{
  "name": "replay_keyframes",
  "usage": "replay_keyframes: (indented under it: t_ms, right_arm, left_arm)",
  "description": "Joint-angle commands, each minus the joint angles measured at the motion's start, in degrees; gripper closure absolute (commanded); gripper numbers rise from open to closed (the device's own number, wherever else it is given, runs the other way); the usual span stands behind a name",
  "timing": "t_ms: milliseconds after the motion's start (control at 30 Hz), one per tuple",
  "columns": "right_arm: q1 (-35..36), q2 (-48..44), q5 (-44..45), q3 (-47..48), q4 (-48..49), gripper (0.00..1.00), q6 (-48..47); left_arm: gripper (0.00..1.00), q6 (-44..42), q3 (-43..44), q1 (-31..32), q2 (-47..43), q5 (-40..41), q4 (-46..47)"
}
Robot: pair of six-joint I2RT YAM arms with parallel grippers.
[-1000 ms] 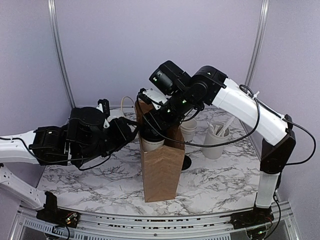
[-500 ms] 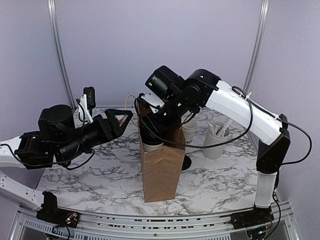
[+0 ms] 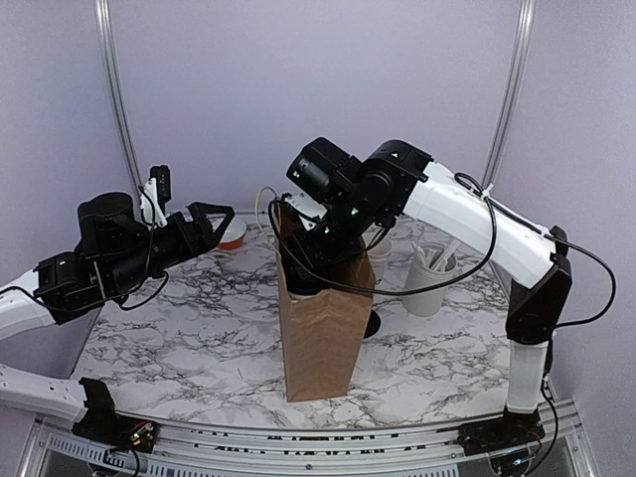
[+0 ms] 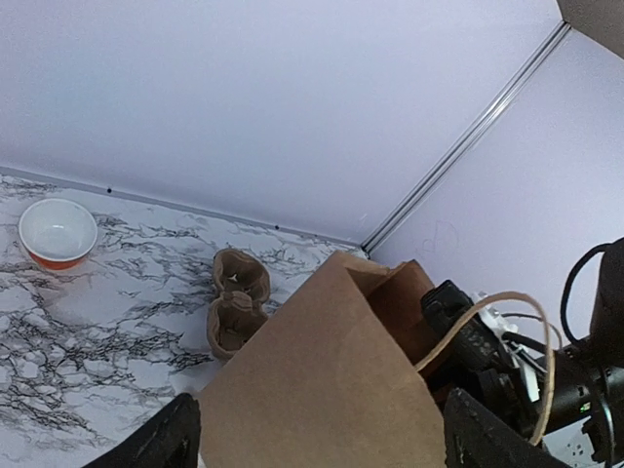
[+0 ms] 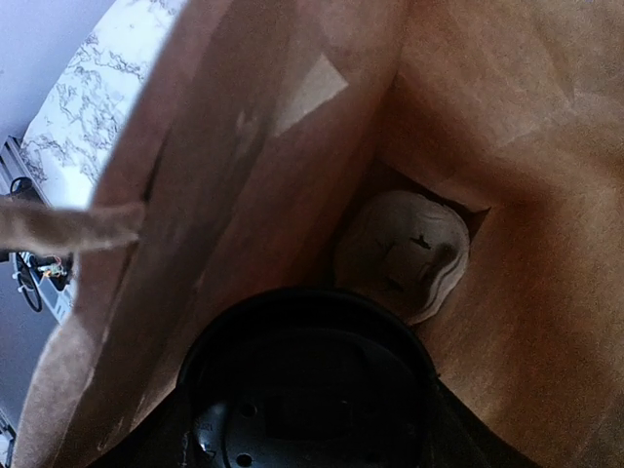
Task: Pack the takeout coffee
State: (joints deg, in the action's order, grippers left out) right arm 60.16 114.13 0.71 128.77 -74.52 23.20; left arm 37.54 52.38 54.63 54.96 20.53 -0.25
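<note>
We note the right gripper (image 3: 303,270) reaching into the upright paper bag (image 3: 320,328), fingers clamped on the lidded coffee cup (image 5: 307,385) above its floor, likely for a gentle set-down; the left gripper (image 3: 214,221) sits far left, fingers apart, out of the way.

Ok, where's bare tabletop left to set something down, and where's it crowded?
Free: the marble tabletop left of the paper bag, and the strip in front of it along the near edge. Crowded: right of the bag, with the cup stack and utensil holder; the orange bowl sits back left.
</note>
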Motion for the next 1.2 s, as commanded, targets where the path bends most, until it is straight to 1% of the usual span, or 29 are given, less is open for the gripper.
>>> replay_keyframes:
  t_ms: [0,100,267,400,567,733,833,900,1167]
  right_arm:
    - [-0.48,0.92,-0.81,1.26,-1.55,0.47,3.02]
    - [-0.85,0.85,-1.58,0.50,-1.53,0.47,3.74]
    - [-1.48,1.39,-2.70,-0.01,-2.41,0.47,4.31]
    - [-1.87,1.95,-3.28,0.08,-3.74,0.47,4.41]
    - [-2.73,2.08,-4.91,-0.69,-4.05,0.48,4.48]
    - [-3.43,2.05,-6.62,-1.41,-4.02,0.48,4.60]
    - [-4.09,2.23,-7.78,-1.27,-4.05,0.48,4.60]
    - [-4.34,2.49,-8.50,-1.12,-4.05,0.48,4.45]
    - [-4.52,2.17,-9.41,-2.44,-4.11,0.49,3.88]
  left_arm:
    - [0.15,1.30,-4.09,-5.19,-1.17,-13.23,-0.16]
    - [0.23,1.60,-7.81,-7.48,-0.13,-19.80,0.36]
    - [0.39,1.19,-14.16,-7.79,4.49,-27.66,2.13]
    - [0.44,-0.92,-16.08,-7.49,9.20,-33.94,2.98]
    - [0.45,-3.29,-16.94,-4.74,13.78,-36.95,3.74]
    - [0.46,-2.66,-17.02,-0.57,19.06,-37.67,6.49]
    - [0.47,-3.14,-15.47,1.84,23.35,-37.68,7.02]
    - [0.47,-2.99,-14.87,2.84,25.74,-37.75,9.54]
    - [0.47,-2.50,-9.86,6.60,32.15,-39.61,11.58]
